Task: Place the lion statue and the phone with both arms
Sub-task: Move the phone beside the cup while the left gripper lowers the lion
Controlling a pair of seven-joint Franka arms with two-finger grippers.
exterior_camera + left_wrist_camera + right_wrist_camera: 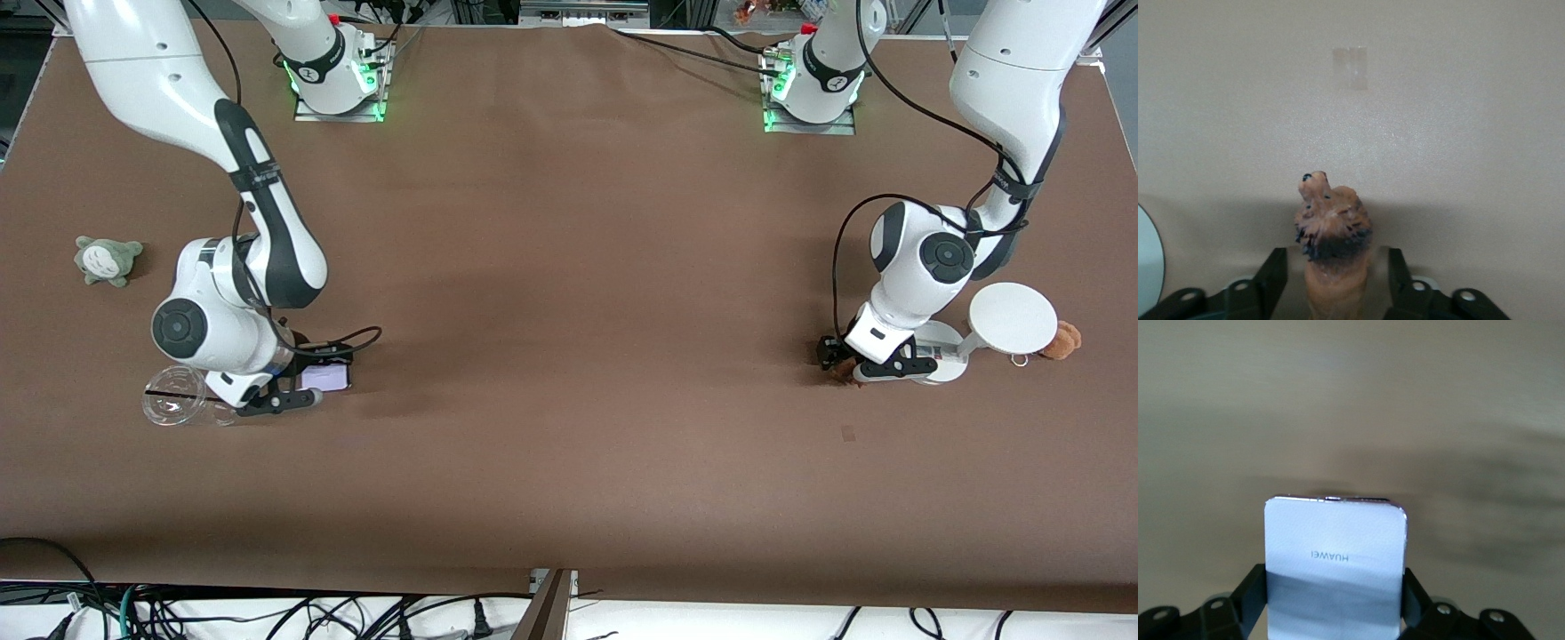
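The lion statue (839,371), small and reddish-brown with a dark mane, stands on the table near the left arm's end. In the left wrist view the lion (1333,230) sits between the fingers with a gap on each side. My left gripper (851,366) (1336,259) is low over the table, open, straddling the lion. The phone (327,376), a pale lavender-white rectangle, is held above the table in my right gripper. In the right wrist view the phone (1336,567) fills the space between the fingers, which touch both its long edges. My right gripper (307,388) (1335,572) is shut on it.
A clear plastic cup (178,407) lies on its side next to my right gripper. A grey-green plush toy (107,260) sits farther from the camera. A white stand with a disc (1011,318) and an orange-brown plush toy (1062,340) are beside my left gripper.
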